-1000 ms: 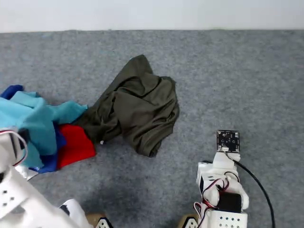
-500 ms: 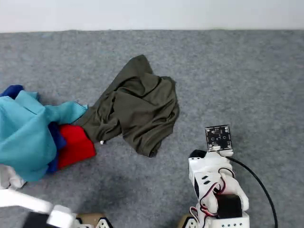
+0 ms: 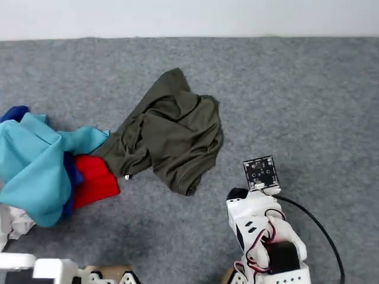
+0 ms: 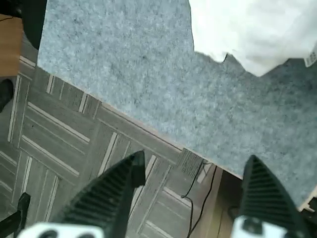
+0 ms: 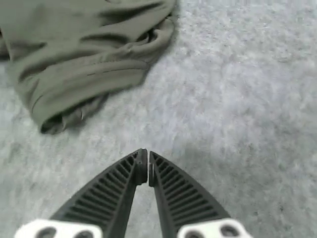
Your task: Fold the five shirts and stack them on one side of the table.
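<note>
A crumpled olive shirt [image 3: 172, 139] lies mid-table. To its left is a pile: a teal shirt [image 3: 35, 171] on top, a red shirt [image 3: 95, 180] and a blue shirt [image 3: 15, 112] under it, and a white shirt [image 3: 15, 222] at the front-left edge. My right arm [image 3: 260, 231] stands at the front, right of the olive shirt. Its gripper [image 5: 147, 161] is shut and empty, just above the carpet, a short way from the olive shirt's hem [image 5: 84, 54]. My left gripper [image 4: 193, 163] is open and empty over the table's edge, with the white shirt [image 4: 252, 29] beyond it.
Grey carpet [image 3: 308, 100] covers the table, with bare room on the right and at the back. A white wall runs along the far edge. The left wrist view looks past the table's edge [image 4: 138, 126] down to a tiled floor [image 4: 59, 144].
The left arm has pulled back to the front-left corner, and the teal shirt has shifted and settled on the pile. The right arm has swung left towards the olive shirt.
</note>
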